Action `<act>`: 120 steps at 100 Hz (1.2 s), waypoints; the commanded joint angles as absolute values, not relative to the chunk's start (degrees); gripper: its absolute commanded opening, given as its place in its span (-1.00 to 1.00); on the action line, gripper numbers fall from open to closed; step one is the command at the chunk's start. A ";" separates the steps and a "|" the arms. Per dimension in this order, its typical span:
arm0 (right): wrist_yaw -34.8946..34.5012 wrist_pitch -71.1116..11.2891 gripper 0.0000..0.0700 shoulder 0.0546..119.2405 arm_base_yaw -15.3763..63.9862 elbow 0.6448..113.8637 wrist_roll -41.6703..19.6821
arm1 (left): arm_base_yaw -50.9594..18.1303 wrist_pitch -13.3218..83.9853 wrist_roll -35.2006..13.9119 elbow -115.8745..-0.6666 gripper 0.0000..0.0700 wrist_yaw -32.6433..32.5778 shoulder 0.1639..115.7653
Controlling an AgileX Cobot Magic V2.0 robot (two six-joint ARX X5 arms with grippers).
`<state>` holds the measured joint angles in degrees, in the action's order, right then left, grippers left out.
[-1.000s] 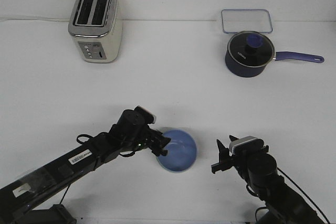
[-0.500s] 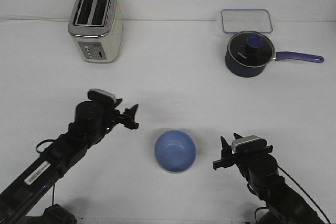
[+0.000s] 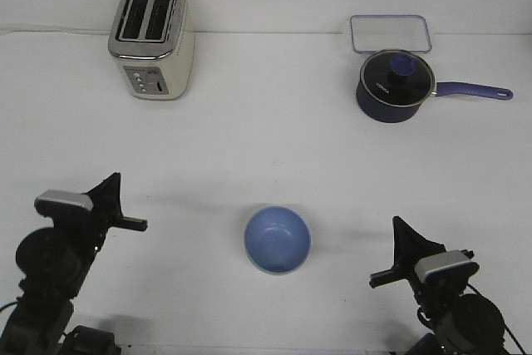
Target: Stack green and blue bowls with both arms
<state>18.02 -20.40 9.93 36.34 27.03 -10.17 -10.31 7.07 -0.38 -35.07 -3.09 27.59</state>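
Note:
The periwinkle blue bowl (image 3: 278, 240) sits upright on the white table near the front middle, with nothing touching it. The sage green bowl is not visible anywhere; I cannot tell whether it lies under the blue one. My left gripper (image 3: 125, 204) is pulled back at the front left, well apart from the bowl, with its fingers closed and empty. My right gripper (image 3: 388, 253) is pulled back at the front right, also apart from the bowl, with its fingers closed and empty.
A cream and silver toaster (image 3: 152, 39) stands at the back left. A dark navy saucepan (image 3: 395, 85) with a glass lid and purple handle stands at the back right, with a clear rectangular container (image 3: 391, 33) behind it.
My left gripper was at the blue bowl's left rim, then let go and drew back far to the front left. My right arm drew back toward the front right. The bowl stayed in place.

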 commanded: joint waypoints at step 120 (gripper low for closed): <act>18.00 -19.31 -1.00 7.55 36.77 26.57 -8.95 | -4.47 -1.69 0.40 -18.24 -0.96 0.14 8.64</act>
